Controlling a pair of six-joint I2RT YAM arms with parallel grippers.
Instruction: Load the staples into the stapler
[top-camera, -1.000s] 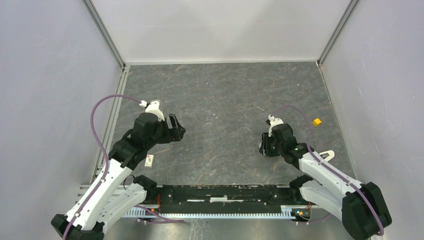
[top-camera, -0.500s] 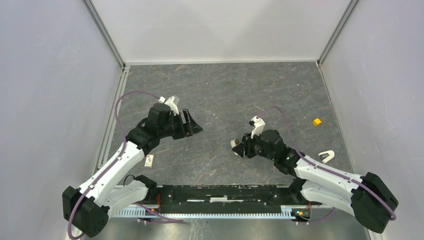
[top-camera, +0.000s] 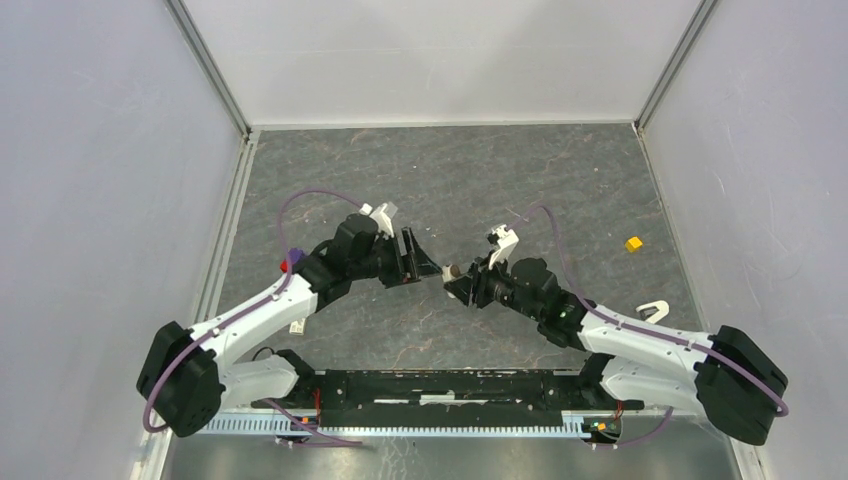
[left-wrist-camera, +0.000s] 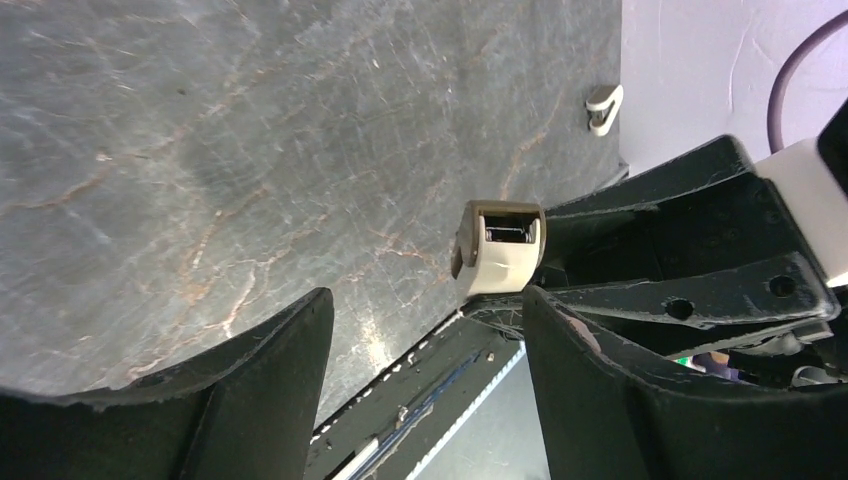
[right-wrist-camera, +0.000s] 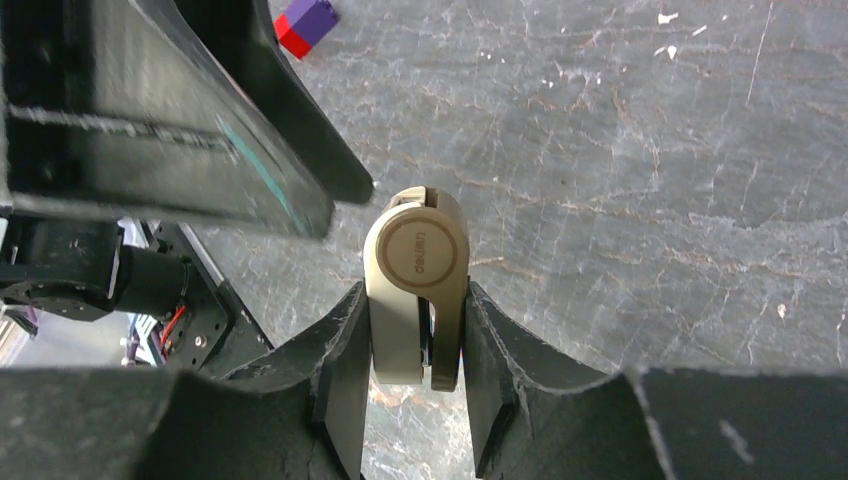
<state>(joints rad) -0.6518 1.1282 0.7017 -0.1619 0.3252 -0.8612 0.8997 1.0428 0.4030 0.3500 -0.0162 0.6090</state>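
Small beige stapler (right-wrist-camera: 415, 290), clamped between right jaws

A short embossed word is seen inside the round disc at the end of the beige stapler (right-wrist-camera: 415, 262) (it is turned sideways, and its letters are too faint to be read with certainty). No other writing can be made out.

My left arm (top-camera: 250, 318) and right arm (top-camera: 645, 342) are white shells joined by black motor housings. A thin purple cable (top-camera: 312, 193) runs to each wrist. My fingers (left-wrist-camera: 650, 400) are matte black, wedge-shaped and scuffed.
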